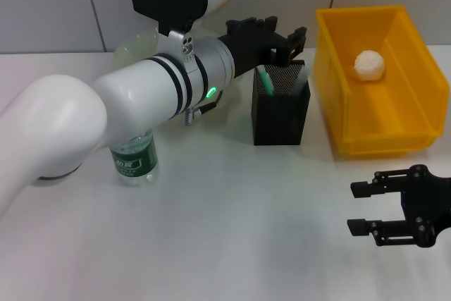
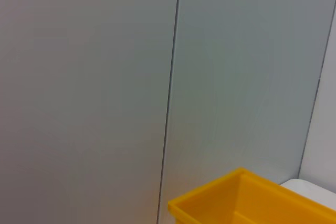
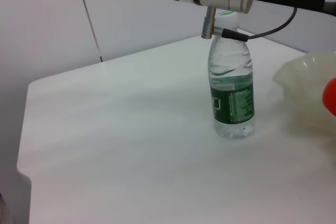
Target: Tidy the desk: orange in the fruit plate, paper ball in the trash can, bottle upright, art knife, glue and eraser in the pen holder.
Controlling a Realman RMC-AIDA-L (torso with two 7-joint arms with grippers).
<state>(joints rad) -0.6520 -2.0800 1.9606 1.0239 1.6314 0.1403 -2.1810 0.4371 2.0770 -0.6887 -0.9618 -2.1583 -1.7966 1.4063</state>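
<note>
The white bench (image 1: 232,237) carries everything and runs beneath both arms. The left arm (image 1: 141,96) is the bulkiest thing above it, reaching across from the robot's left side, with a green ring light near its wrist. Its black left pincer (image 1: 282,44) hangs above the open top of the pen holder (image 1: 280,114); its fingers are slightly parted, with nothing to be seen between them.

The trash can (image 1: 377,79), a big yellow bin, stands just to the right of that pincer and beside the pen holder, and one corner of it shows in the left wrist view against a grey wall. The paper ball (image 1: 369,65) lies inside it, toward the far end.

The fruit plate (image 1: 137,47), pale green, is mostly hidden behind the left arm, off to the left of the left pincer; in the right wrist view a sliver of the orange (image 3: 331,95) shows at the plate's edge, seemingly in it.

The pen holder, a black mesh cup, sits directly under the left pincer, and the mint-green art knife (image 1: 264,81) stands slanted inside it. The glue and eraser cannot be made out.

The bottle (image 1: 134,158) stands upright on the bench under the left forearm, well to the left of and nearer than the left pincer, green label showing.

The right pincer (image 1: 370,208) hovers low over the bench in front of the trash can, fingers spread wide apart and gripping nothing.
</note>
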